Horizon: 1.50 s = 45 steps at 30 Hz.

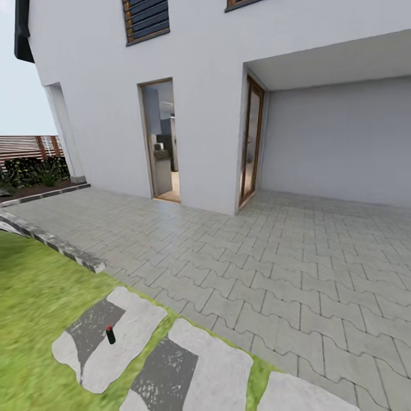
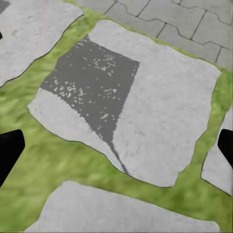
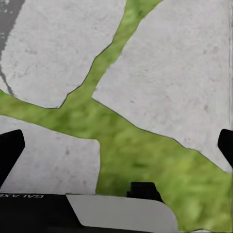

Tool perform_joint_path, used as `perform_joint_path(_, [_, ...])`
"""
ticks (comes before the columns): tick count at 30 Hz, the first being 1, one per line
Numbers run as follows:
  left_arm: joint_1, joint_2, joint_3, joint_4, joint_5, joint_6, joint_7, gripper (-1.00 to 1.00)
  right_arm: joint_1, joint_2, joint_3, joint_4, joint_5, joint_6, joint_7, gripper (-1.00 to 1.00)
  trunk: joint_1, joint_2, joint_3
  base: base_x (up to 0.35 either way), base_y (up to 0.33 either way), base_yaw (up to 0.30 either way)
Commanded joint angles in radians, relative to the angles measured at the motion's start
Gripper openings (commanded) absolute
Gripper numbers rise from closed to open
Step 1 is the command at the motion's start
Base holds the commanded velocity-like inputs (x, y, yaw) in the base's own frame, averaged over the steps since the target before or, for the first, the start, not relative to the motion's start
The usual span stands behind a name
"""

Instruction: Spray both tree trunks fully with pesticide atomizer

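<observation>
small dark spray bottle with a red-dotted top [image 1: 110, 335] upright near the pale flagstone's [image 1: 134, 328] middle
likely light, rigid, slick; best gripped round its body; left gripper [image 2: 116, 145] and right gripper [image 3: 116, 145] both spread wide, empty

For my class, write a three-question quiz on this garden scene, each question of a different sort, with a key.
1. True or false: the pesticide atomizer stands upright on a stepping stone.
2. Multiple choice: what lies between the stepping stones? A) gravel B) grass C) water
3. Fill in: in the left wrist view, the left claw is ____ and holds nothing.

Key: 1 true; 2 B; 3 open
</observation>
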<state>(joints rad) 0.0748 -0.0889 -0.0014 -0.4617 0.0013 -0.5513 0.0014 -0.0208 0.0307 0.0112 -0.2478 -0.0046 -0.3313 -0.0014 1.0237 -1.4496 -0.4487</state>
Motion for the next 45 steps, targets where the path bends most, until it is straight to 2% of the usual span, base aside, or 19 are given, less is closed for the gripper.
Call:
perform_joint_path(1, [0.000,0.000,0.000,-0.002,0.000,-0.001,0.000,1.00,-0.001,0.000,0.001,0.001,0.000,-0.003,0.000,1.00,0.001,0.000,-0.001,0.677,-0.263,0.000])
perform_joint_path(15, [0.000,0.000,0.000,-0.001,0.000,-0.001,0.000,1.00,-0.001,0.000,0.001,0.001,0.000,-0.003,0.000,1.00,0.001,0.000,-0.001,0.677,-0.264,0.000])
perform_joint_path(19, [0.000,0.000,0.000,-0.002,0.000,-0.001,0.000,1.00,-0.001,0.000,0.001,0.001,0.000,-0.003,0.000,1.00,0.001,0.000,-0.001,0.337,-0.119,0.046])
perform_joint_path(25, [0.000,0.000,0.000,-0.002,0.000,-0.001,0.000,1.00,-0.001,0.000,0.001,0.001,0.000,-0.003,0.000,1.00,0.001,0.000,-0.001,0.226,-0.029,0.220])
perform_joint_path(39, [0.000,0.000,0.000,-0.002,0.001,-0.002,-0.001,1.00,0.000,0.000,0.001,0.002,0.000,-0.003,0.000,1.00,0.001,0.000,-0.001,0.044,-0.007,0.289])
perform_joint_path(45, [0.000,0.000,0.000,-0.002,0.000,-0.003,0.000,1.00,-0.001,0.000,0.001,0.002,0.000,-0.003,0.000,1.00,0.001,0.000,-0.001,0.290,-0.065,0.073])
